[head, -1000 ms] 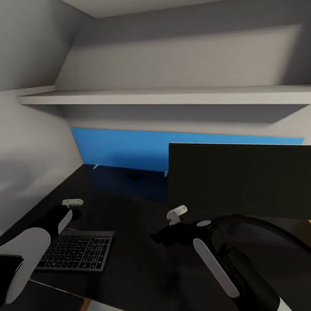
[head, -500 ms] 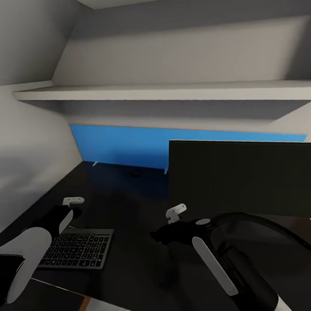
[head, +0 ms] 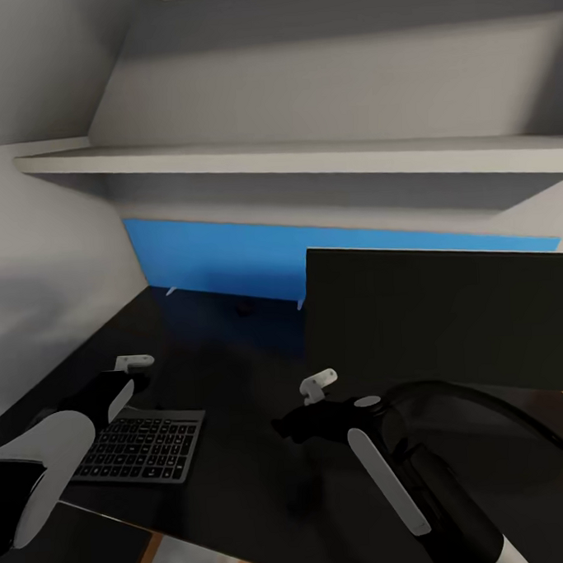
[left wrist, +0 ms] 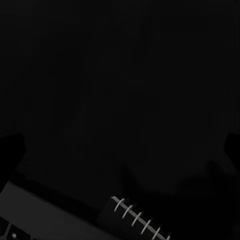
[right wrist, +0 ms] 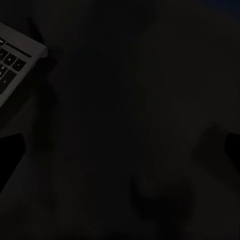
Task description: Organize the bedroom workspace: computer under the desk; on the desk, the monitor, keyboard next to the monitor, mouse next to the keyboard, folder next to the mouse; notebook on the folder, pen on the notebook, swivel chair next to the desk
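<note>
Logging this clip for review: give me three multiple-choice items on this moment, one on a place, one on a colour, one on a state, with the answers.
1. Where does the keyboard lie?
A. on the desk, to the left of the monitor
B. on the shelf
C. on top of the monitor

2. What colour is the long panel along the wall behind the desk?
A. red
B. bright blue
C. yellow

3. What is the monitor's state?
A. lying flat, face down
B. upright, screen dark
C. upright, showing a bright picture

Answers:
1 A: the head view shows the keyboard flat on the black desk, near its front left, the monitor to its right.
2 B: the panel is bright blue under the grey shelf.
3 B: the screen stands upright and is uniformly dark.
</note>
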You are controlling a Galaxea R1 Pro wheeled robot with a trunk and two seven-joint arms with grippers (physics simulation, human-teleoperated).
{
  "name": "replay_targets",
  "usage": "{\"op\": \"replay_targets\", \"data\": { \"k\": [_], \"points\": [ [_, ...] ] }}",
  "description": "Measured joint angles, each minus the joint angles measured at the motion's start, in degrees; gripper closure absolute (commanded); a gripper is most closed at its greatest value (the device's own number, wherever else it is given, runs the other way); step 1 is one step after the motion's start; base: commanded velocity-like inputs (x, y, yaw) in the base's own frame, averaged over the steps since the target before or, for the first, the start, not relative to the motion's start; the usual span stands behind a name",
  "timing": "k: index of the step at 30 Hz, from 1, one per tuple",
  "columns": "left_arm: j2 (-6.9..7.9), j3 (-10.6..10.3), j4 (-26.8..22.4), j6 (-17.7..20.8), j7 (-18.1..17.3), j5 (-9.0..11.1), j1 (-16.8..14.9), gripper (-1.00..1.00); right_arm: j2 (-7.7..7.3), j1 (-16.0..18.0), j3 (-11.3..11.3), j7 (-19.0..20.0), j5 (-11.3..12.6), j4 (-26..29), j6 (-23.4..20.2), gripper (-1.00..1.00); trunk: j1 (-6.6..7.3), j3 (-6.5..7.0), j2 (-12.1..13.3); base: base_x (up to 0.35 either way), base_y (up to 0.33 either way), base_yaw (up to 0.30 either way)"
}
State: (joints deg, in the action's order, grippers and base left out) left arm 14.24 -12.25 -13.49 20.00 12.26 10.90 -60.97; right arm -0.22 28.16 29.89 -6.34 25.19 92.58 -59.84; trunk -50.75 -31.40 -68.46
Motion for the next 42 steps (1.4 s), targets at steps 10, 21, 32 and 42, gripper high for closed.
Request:
{"op": "replay_targets", "data": {
  "k": [10,21,32,42],
  "points": [
    [0.46,0.13,0.0,-0.67,-0.08,0.13,0.24,-1.0,-0.01,0.0,0.0,0.0,-0.01,0.0,0.0,-1.0,0.0,-0.9,0.0,0.0,0.0,0.0],
    [0.56,0.16,0.0,-0.87,-0.1,0.18,0.45,-1.0,-0.02,0.0,0.0,0.0,-0.01,0.0,0.0,-1.0,0.0,-1.9,0.0,0.0,0.0,0.0],
    [0.5,0.1,0.0,-0.9,-0.43,0.23,0.51,-1.0,-0.02,0.0,-0.01,0.0,-0.01,0.0,0.0,-1.0,0.0,-2.89,0.0,0.0,0.0,0.0],
    [0.55,0.25,-0.04,-0.97,-1.5,0.35,0.49,-1.0,-0.02,0.01,-0.03,0.0,-0.01,0.0,0.0,-1.0,0.0,-3.79,-0.01,0.0,0.0,0.0]
  ]
}}
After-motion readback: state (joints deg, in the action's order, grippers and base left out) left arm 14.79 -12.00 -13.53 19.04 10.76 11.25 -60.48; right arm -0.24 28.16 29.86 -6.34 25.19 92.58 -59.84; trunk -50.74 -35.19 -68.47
